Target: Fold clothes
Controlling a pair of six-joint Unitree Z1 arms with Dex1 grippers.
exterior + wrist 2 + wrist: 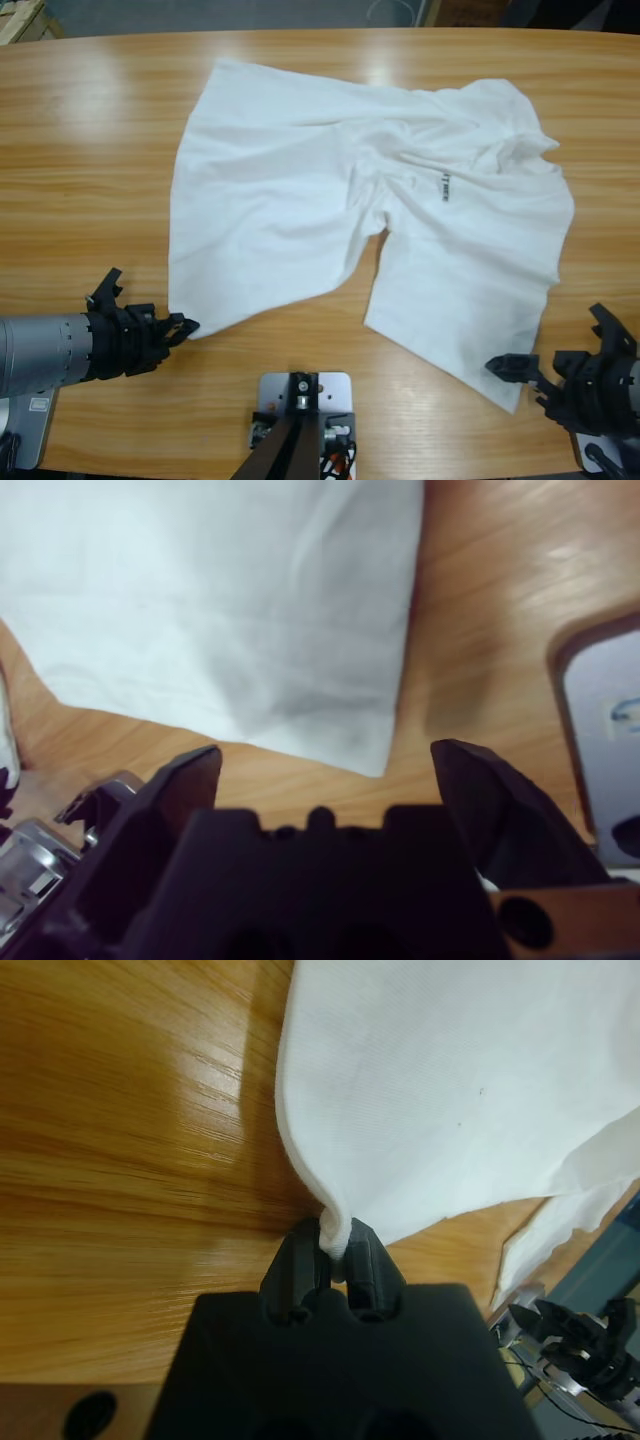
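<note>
White T-shirt [300,190] lying crumpled and partly spread on the wooden worktop [90,130], seen from above. The garment covers the middle and right of the worktop; small dark lettering [445,186] shows on the chest, just right of centre, among creases that run toward the upper right. A notch of bare wood separates two lower lobes of fabric.

Left hand [183,325], entering from the lower left edge, jaws together and clamped on the lower left corner of the T-shirt. In the left wrist view the pinched corner [336,1237] rises from between the two closed jaws, the cloth fanning upward and to the right over the wood.

Right hand [508,368], at the lower right corner, jaws apart and holding nothing. Its wrist view shows the nearest fabric corner [375,765] lying flat on the worktop just ahead of the jaws, between them and not touching either.
</note>
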